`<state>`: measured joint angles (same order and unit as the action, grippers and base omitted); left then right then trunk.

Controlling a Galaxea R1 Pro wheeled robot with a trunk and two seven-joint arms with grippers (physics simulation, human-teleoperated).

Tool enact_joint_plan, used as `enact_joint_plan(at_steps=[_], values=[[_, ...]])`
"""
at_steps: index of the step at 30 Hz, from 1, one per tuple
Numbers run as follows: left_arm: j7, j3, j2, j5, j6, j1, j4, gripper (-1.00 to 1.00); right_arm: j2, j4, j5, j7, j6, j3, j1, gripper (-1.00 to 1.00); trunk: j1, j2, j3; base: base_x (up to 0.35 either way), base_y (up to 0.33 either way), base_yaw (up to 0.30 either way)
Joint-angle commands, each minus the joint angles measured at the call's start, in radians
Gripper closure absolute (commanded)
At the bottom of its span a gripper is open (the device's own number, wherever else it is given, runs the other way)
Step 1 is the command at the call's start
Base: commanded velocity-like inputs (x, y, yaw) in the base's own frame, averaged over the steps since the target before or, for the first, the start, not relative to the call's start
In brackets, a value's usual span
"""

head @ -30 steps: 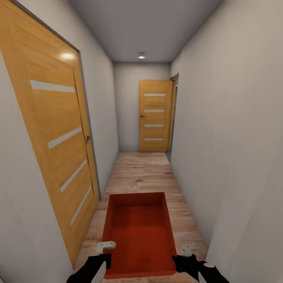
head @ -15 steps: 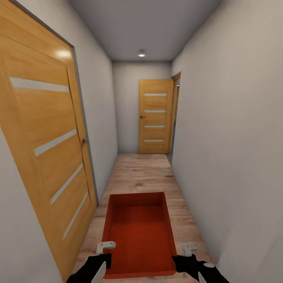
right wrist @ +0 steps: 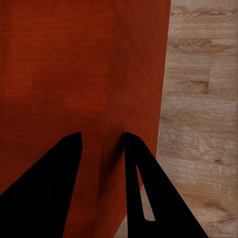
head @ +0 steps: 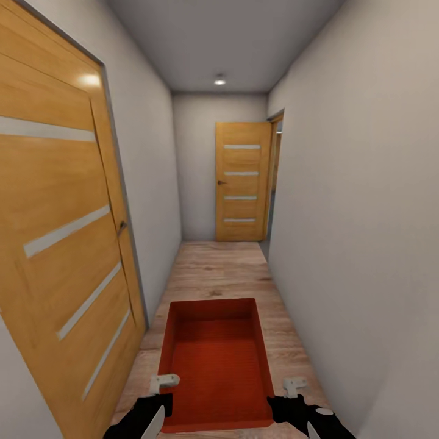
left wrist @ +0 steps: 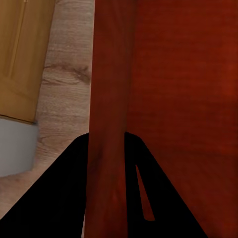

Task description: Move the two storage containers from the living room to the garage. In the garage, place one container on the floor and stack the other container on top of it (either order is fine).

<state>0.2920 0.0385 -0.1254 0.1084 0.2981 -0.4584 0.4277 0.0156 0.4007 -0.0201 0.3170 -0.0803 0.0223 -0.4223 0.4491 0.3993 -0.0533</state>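
An orange-red open-topped storage container (head: 216, 360) hangs in front of me above the light wood plank floor (head: 222, 268) of a narrow corridor. My left gripper (head: 160, 396) is shut on its left side wall. In the left wrist view that wall (left wrist: 111, 99) runs between the two black fingers of the left gripper (left wrist: 106, 136). On the opposite side wall my right gripper (head: 291, 393) is shut. The right wrist view shows the right gripper (right wrist: 101, 135) pinching the container wall (right wrist: 144, 74), with floor planks beyond it.
A closed wooden door (head: 67, 244) with pale horizontal strips lines the left wall close by. A second such door (head: 242, 180) stands at the corridor's far end, with an open doorway (head: 275, 177) beside it on the right. A plain grey wall (head: 366, 213) bounds the right side.
The whole view has moved forward along the corridor: the left door looms larger and the far door is slightly nearer. The container and both grippers keep their places in the picture.
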Motion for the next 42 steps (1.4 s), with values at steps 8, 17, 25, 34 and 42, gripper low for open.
enact_joint_plan(at_steps=[8,17,25,34,42], values=[[-0.010,-0.026,0.050,0.017,0.001,0.000,0.045,1.00,0.002,0.000,-0.001,0.033,-0.008,-0.005,0.000,1.00,0.001,0.001,0.001,0.324,0.000,0.016],[-0.010,-0.026,0.050,0.017,0.001,0.000,0.045,1.00,0.002,0.000,-0.001,0.034,-0.007,-0.005,0.000,1.00,0.001,0.001,0.001,0.324,0.000,0.024],[-0.010,-0.026,0.050,0.017,0.001,0.000,0.045,1.00,0.002,0.000,-0.001,0.034,-0.007,-0.005,0.000,1.00,0.001,0.001,0.001,0.324,0.000,0.000],[-0.010,-0.026,0.050,0.017,0.001,0.000,0.045,1.00,0.002,0.000,0.000,0.034,-0.007,-0.004,0.000,1.00,0.001,0.001,0.001,0.324,0.000,0.000],[-0.010,-0.026,0.050,0.016,0.001,0.000,0.045,1.00,0.001,0.000,0.000,0.034,-0.007,-0.005,0.000,1.00,0.001,0.001,0.001,0.324,0.000,0.000]])
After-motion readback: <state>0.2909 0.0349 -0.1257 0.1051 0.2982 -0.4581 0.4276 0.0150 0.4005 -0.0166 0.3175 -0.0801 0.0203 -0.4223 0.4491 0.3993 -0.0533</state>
